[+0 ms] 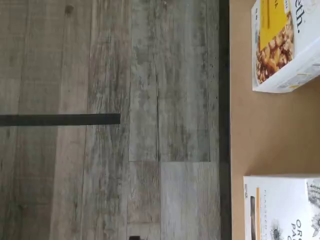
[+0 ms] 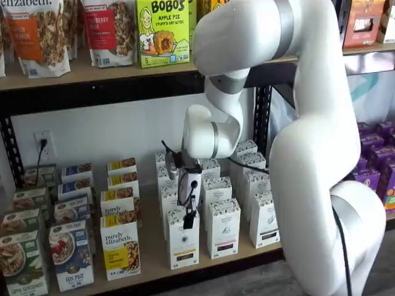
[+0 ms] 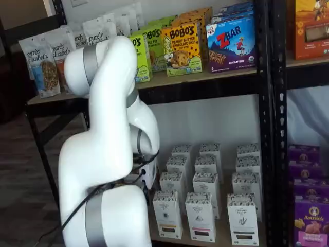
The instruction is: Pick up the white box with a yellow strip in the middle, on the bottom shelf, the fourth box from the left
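The white box (image 2: 183,245) with a yellow-orange strip low on its front stands upright at the front of the bottom shelf (image 2: 151,270), heading a row of like cartons. It also shows at the left of the front row in the other shelf view, white box (image 3: 167,214). My gripper (image 2: 187,220) hangs just above and in front of the box's speckled top, open, holding nothing. The arm hides it in the other shelf view. The wrist view catches a corner of the white box (image 1: 280,207) on the tan board (image 1: 265,135).
To the box's right stand a white carton with a reddish strip (image 2: 223,231) and one with a dark strip (image 2: 264,222). A purely elizabeth box (image 2: 120,250) stands to its left and shows again in the wrist view, purely elizabeth box (image 1: 282,45). The black rail (image 1: 224,120) edges the board above grey plank floor.
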Controlling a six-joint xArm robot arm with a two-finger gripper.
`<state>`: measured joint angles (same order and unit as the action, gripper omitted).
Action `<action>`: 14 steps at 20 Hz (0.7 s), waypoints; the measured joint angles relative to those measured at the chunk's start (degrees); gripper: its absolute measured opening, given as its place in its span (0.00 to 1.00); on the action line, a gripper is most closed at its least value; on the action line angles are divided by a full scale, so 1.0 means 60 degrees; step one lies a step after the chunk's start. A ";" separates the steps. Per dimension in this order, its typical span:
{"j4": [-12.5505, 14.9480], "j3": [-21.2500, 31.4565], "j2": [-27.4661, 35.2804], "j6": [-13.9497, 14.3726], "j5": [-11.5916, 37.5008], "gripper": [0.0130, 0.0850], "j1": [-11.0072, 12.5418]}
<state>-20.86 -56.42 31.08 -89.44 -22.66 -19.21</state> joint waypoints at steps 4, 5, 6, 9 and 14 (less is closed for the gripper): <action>0.0349 -0.0270 0.0189 0.0160 -0.0234 1.00 0.0178; 0.0226 -0.0330 0.0253 0.0006 -0.0206 1.00 0.0216; 0.0092 -0.0347 0.0293 -0.0127 -0.0117 1.00 0.0227; -0.0523 -0.0450 0.0456 -0.0725 0.0187 1.00 0.0246; -0.0479 -0.0569 0.0661 -0.0781 0.0463 1.00 0.0329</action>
<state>-23.74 -59.83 35.05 -94.12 -19.88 -17.24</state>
